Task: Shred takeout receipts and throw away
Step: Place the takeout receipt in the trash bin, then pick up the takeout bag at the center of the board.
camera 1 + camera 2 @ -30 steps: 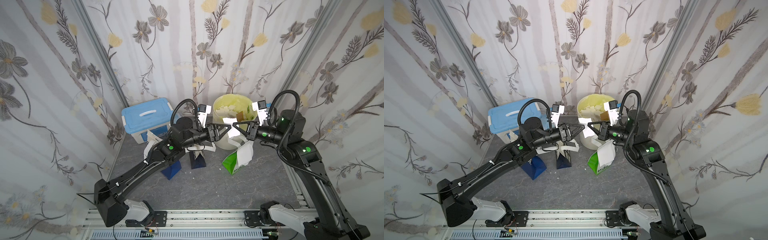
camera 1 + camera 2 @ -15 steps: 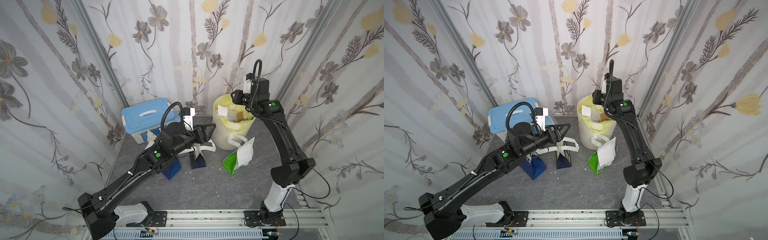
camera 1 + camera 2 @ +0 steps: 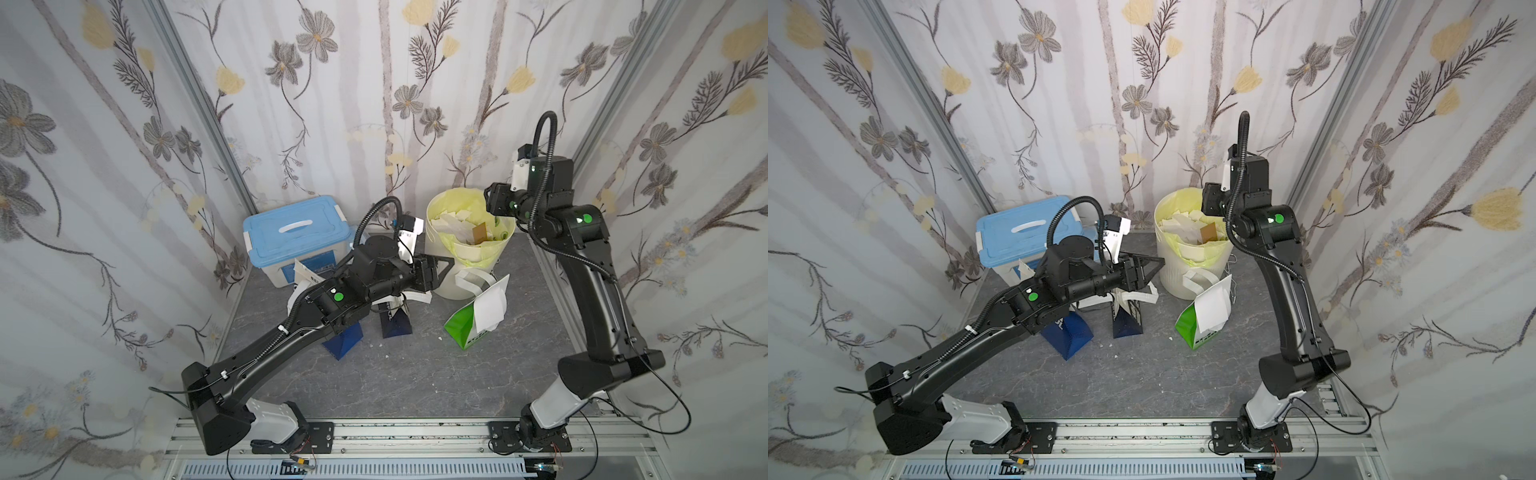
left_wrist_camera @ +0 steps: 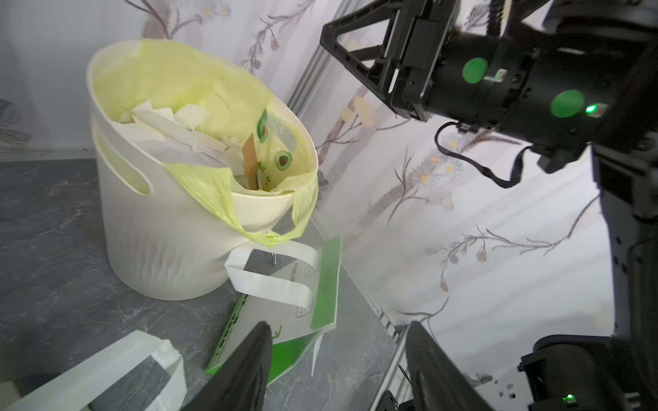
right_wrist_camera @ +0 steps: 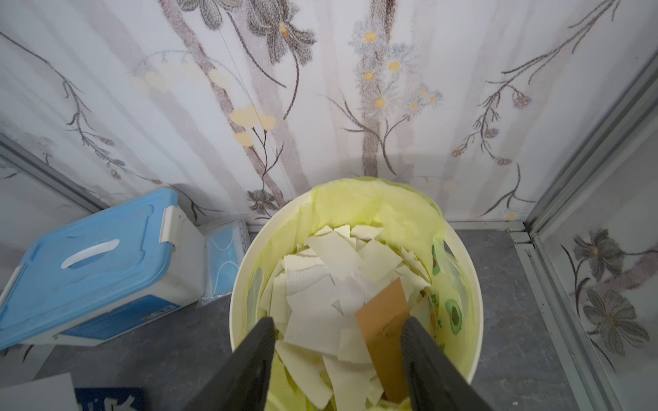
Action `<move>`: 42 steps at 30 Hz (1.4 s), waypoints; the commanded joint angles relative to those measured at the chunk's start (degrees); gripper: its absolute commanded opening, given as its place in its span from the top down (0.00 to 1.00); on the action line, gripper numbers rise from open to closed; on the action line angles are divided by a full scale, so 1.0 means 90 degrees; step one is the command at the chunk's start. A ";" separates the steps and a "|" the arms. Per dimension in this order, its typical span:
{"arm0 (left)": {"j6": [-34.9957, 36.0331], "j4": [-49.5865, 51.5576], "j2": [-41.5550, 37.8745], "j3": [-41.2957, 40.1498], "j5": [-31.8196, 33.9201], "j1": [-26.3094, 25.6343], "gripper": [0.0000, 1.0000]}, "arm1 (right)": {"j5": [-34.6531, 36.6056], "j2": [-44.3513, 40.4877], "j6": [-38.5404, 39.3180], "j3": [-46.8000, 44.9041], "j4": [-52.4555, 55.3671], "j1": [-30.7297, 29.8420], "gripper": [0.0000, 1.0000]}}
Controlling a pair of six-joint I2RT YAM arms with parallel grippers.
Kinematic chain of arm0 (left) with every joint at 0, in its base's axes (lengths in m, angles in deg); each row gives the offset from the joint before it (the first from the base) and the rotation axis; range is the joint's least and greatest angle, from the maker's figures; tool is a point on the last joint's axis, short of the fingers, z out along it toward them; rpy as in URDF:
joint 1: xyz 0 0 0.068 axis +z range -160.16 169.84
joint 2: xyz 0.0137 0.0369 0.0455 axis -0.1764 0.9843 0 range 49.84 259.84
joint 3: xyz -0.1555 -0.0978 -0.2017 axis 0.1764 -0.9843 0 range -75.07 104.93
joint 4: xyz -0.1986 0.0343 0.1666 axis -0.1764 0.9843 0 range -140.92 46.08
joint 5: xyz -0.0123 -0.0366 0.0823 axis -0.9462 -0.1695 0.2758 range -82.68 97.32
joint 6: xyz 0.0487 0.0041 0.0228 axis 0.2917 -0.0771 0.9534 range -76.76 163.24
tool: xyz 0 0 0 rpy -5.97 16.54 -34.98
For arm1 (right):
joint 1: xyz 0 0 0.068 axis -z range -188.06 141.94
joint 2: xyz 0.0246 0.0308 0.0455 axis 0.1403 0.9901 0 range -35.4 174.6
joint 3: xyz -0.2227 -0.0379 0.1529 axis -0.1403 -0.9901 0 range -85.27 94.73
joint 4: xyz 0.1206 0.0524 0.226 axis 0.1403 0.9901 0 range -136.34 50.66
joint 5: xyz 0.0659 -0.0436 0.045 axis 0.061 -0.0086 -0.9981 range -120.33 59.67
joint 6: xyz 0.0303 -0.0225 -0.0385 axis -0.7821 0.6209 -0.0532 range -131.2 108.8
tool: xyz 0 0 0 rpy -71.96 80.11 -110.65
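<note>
White torn bits of the takeout receipts are piled in the bin by the back edge of the tabletop. The right gripper is held over it, jaws spread, nothing pinched. The drop is best done with the jaws wide above the middle (so no bit lands outside). The left gripper is spread and empty too, near the bin. In both top views a whole receipt is shown, on the green bag in front of the bin; the right gripper's fingers are hidden there.
</note>
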 commanded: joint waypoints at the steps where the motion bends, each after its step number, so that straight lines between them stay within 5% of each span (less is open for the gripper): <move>1: 0.0543 0.0471 0.0378 0.0407 -0.0171 -0.0346 0.38 | 0.0094 -0.1051 -0.0113 -0.1258 -0.0242 0.0118 0.39; 10: 0.1344 0.2082 0.1818 0.2063 0.0514 -0.1003 0.38 | 0.0314 -0.4063 -0.1185 -0.4783 -0.0562 0.0392 0.36; 22: 0.2724 0.5246 0.4666 0.6180 0.1205 -0.1121 0.40 | 0.0356 -0.5640 -0.1977 -0.5924 -0.0426 0.0392 0.36; 42: 0.2858 0.5217 0.5076 0.6403 0.1242 -0.1113 0.95 | -0.0346 -0.6122 -0.2146 -0.6268 -0.0070 0.0392 0.37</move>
